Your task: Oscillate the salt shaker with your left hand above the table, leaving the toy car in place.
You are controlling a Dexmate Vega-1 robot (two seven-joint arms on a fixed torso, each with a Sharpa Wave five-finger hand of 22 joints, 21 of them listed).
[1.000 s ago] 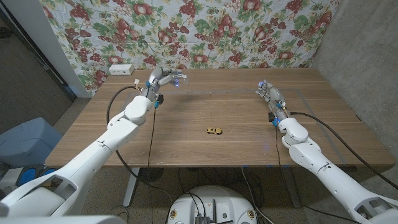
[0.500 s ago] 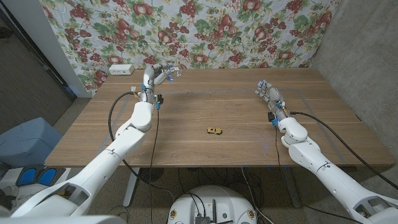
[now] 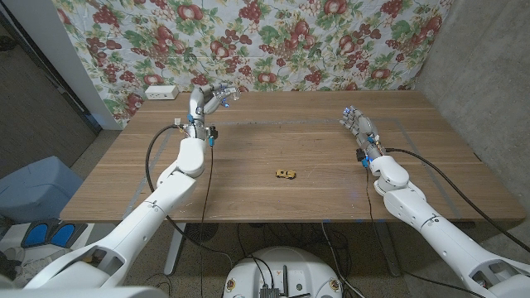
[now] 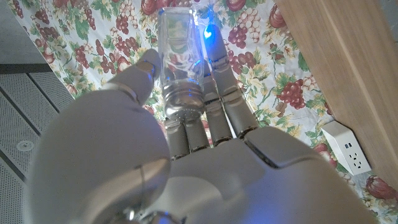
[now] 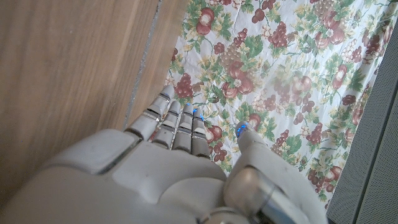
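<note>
My left hand (image 3: 209,100) is raised above the table's far left part and grips a clear glass salt shaker (image 3: 227,98). In the left wrist view the salt shaker (image 4: 179,50) sits between the thumb and the fingers of that hand (image 4: 168,149), its metal cap toward the palm. The small yellow toy car (image 3: 286,173) stands on the wooden table (image 3: 273,141) near the middle, well apart from both hands. My right hand (image 3: 358,126) is at the right side of the table with fingers apart and nothing in it; the right wrist view shows this hand (image 5: 168,168) the same way.
A floral cloth (image 3: 273,41) hangs behind the table. A white power strip (image 3: 161,92) lies by the far left corner. A grey concrete wall (image 3: 489,74) stands to the right. A blue-grey bin (image 3: 33,186) sits on the floor at the left.
My left hand has tilted the shaker, still pointing right over the table, to a somewhat more upright pose. The toy car and my right hand have not moved.
</note>
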